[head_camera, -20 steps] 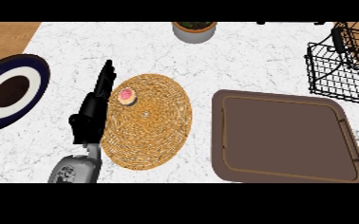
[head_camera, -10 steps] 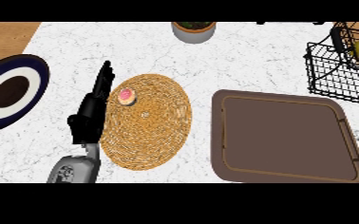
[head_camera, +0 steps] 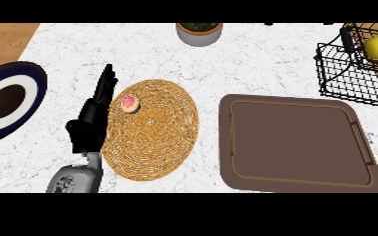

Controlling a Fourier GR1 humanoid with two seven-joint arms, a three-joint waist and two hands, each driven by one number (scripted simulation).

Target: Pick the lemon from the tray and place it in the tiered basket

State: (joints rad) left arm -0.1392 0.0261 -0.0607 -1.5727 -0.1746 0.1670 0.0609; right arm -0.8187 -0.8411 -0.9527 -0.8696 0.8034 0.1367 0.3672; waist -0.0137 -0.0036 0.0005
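The lemon (head_camera: pixel 371 48) lies inside the black wire tiered basket (head_camera: pixel 338 72) at the right edge, cut off by the frame. A brown tray (head_camera: pixel 291 144) sits bare at the lower right. My left hand (head_camera: pixel 94 115) rests open on the counter at the left, fingers straight and pointing away, beside a woven round mat (head_camera: pixel 155 130). My right hand shows nowhere in the head view.
A small pink-iced pastry (head_camera: pixel 129 102) sits on the mat's upper left, close to my left fingers. A dark blue and white plate (head_camera: pixel 16 97) lies at the far left. A grey pot (head_camera: pixel 199 31) stands at the back centre. Wood shows at the top left corner.
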